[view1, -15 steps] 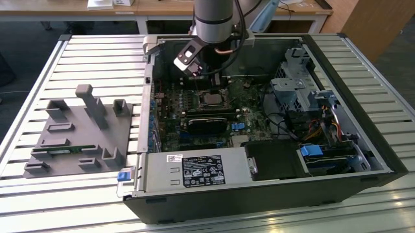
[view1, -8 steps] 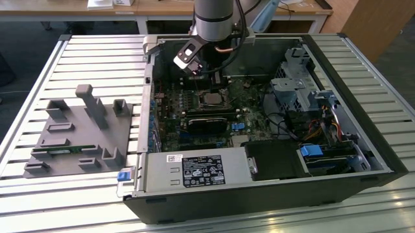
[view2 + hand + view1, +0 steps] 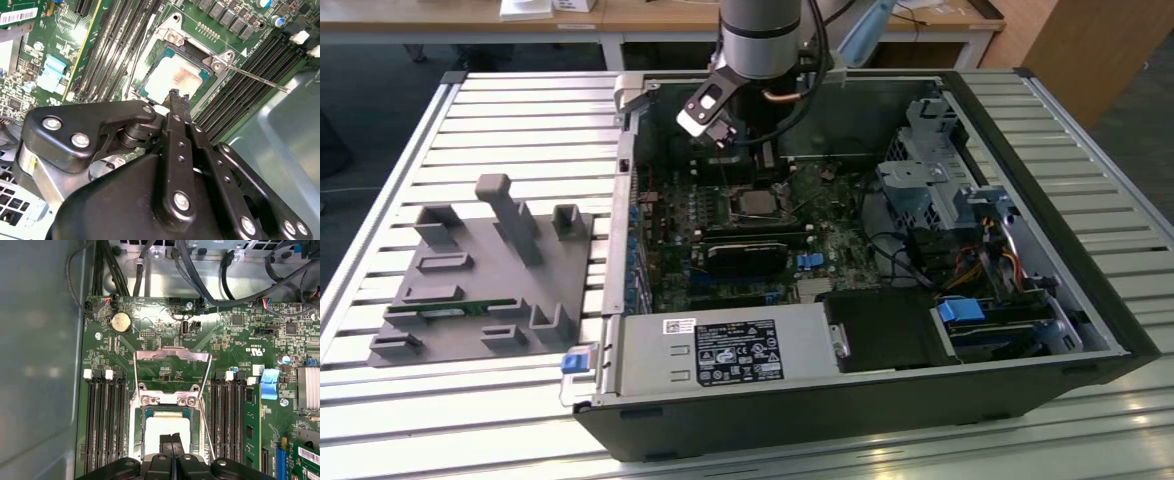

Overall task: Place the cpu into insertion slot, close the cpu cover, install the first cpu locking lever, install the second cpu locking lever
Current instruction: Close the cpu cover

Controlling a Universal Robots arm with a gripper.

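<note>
Cpu (image 3: 167, 422) lay seated in insertion slot (image 3: 136, 435), silver top exposed. Cpu cover (image 3: 172, 355) stood raised on hinge side of insertion slot, not closed. Locking lever (image 3: 257, 78) stuck out free to one side. Gripper (image 3: 172, 439) was clenched, nothing between tips, poised over cpu; contact possibly made, view unclear. Risk: closed tips bearing down off-centre could tilt cpu and bend contacts beneath; wrist could snag loose locking lever.

We saw the gripper (image 3: 770, 165) hanging inside the open computer case (image 3: 1061, 200), just above the insertion slot (image 3: 754, 205) on the green motherboard (image 3: 674, 215). A grey fixture block (image 3: 480, 270) lay on the slatted table (image 3: 400, 130) at the exterior view's left.
</note>
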